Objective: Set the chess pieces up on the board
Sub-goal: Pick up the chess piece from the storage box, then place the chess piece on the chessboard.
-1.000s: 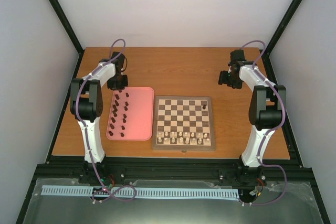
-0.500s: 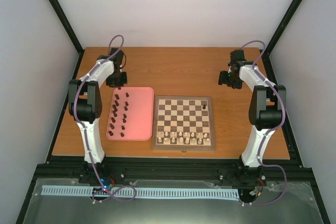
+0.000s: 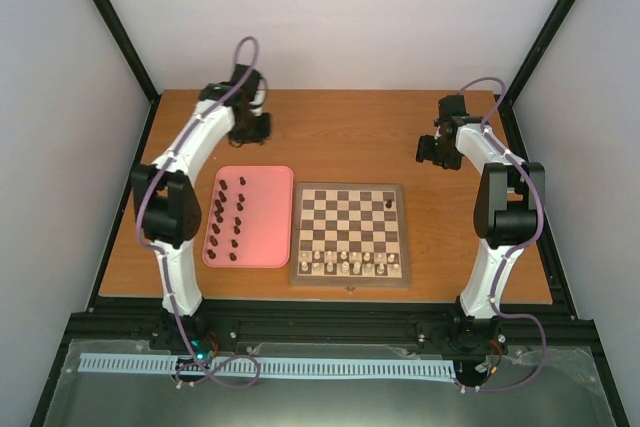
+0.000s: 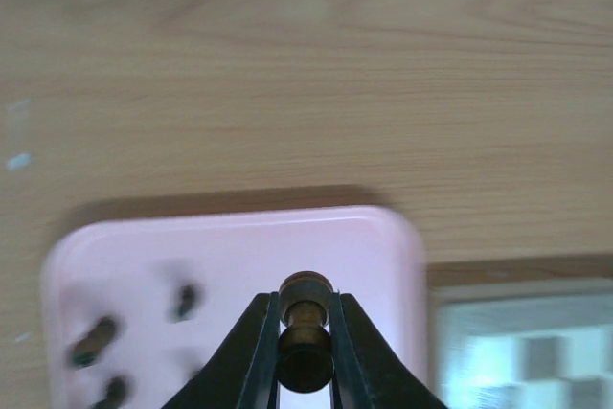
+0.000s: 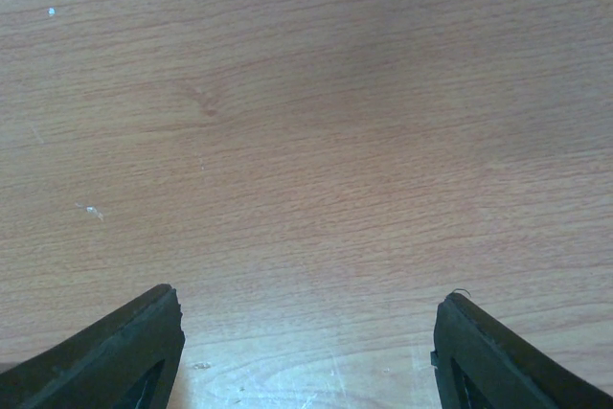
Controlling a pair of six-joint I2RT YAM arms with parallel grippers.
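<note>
The board lies at the table's front middle, with pale pieces along its near rows and one dark chess piece on its far right part. Several dark chess pieces stand on the pink tray left of the board. My left gripper is raised over the bare table behind the tray. It is shut on a dark brown chess piece, seen above the tray's far right corner. My right gripper is open and empty over bare wood at the back right, its fingertips wide apart.
Black frame posts and white walls close in the table on three sides. The board's corner shows blurred at the right of the left wrist view.
My left gripper has lifted from the tray's far left end and swung back and to the right with a dark piece in it. The right arm has not moved.
</note>
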